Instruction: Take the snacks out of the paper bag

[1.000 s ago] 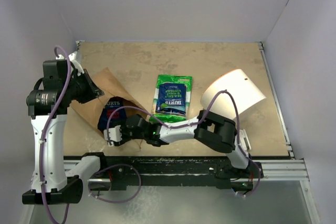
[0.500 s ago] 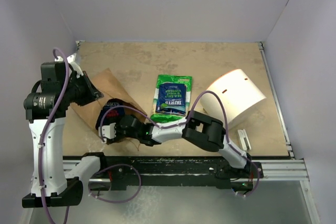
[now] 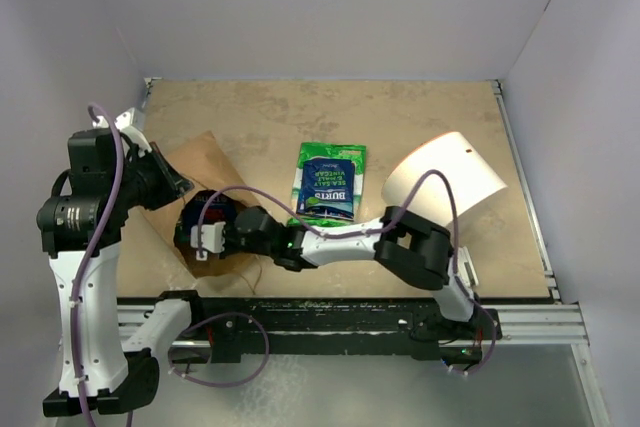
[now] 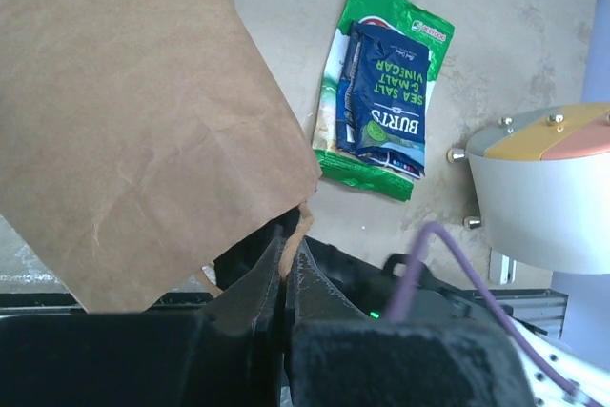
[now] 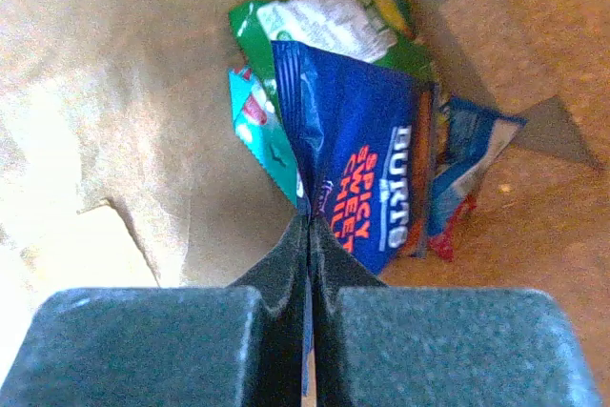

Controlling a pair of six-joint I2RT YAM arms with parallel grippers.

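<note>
The brown paper bag [image 3: 205,162] lies at the table's left, and my left gripper [image 4: 284,235] is shut on its upper edge [image 4: 303,216], holding the mouth up. My right gripper [image 3: 203,239] reaches into that mouth. Seen from inside the bag, the right gripper [image 5: 310,224] is shut on the edge of a dark blue packet [image 5: 367,169]. Behind it lie a green packet [image 5: 329,26], a teal one [image 5: 262,135] and a small red-and-blue one [image 5: 462,173]. Two snacks are out on the table: a green packet [image 3: 330,162] with a dark blue one [image 3: 328,189] on top.
A white cylindrical container [image 3: 450,182] lies on its side at the right, near the right arm's elbow. A small white part [image 3: 465,267] sits by the front edge. The enclosure's walls stand close on the left, back and right.
My right gripper rose a little in the bag's mouth and closed on the dark blue packet. My left arm shifted slightly left with the bag's edge, and the mouth gapes wider.
</note>
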